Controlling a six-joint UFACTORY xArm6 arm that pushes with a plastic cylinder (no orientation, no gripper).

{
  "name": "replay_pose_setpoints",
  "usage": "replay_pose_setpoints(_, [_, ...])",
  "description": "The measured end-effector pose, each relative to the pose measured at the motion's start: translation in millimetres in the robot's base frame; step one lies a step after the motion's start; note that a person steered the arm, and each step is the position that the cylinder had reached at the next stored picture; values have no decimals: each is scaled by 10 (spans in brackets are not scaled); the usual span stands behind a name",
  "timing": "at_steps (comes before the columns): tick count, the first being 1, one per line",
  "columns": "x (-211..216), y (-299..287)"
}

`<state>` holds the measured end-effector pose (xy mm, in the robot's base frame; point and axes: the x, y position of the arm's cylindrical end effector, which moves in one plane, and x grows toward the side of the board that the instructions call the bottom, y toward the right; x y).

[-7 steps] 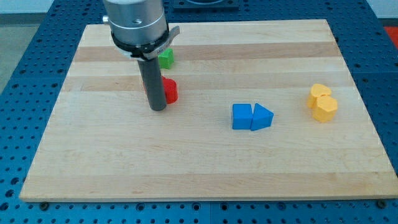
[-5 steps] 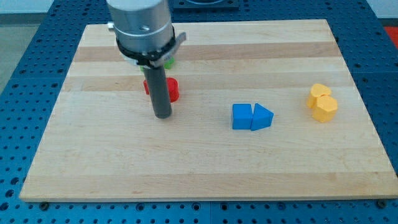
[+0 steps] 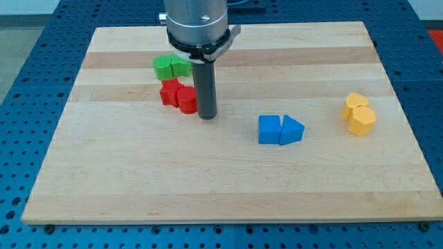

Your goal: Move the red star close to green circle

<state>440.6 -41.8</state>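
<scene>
Tip: my tip [image 3: 206,116] sits on the board in the upper middle of the frame, just at the right edge of the red cylinder; it is a bare rod that clasps nothing and can only push
Red star: red star [image 3: 178,95] lies left of centre in the upper half, its top edge touching or almost touching the green block above it
Green circle: green circle [image 3: 172,67] is directly above the red star; its outline looks round from here
Task state: by my judgement the star is already close to the green piece, so little or no pushing is left
Risk, leftward shove: a push from the right would slide the star left, out from under the green piece
Risk, upward shove: pressing from below would drive the star into the green piece and carry both toward the top edge
Risk, glancing contact: a push on one point could spin the star
Bystanders: blue blocks [image 3: 280,130] and yellow blocks [image 3: 358,114] lie well apart at the right
</scene>
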Motion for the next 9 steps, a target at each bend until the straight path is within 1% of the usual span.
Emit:
replay_pose_setpoints(1, [0, -24])
replay_pose_setpoints(5, [-65, -698])
replay_pose_setpoints(8, [-414, -839])
replay_pose_setpoints(9, [-405, -851])
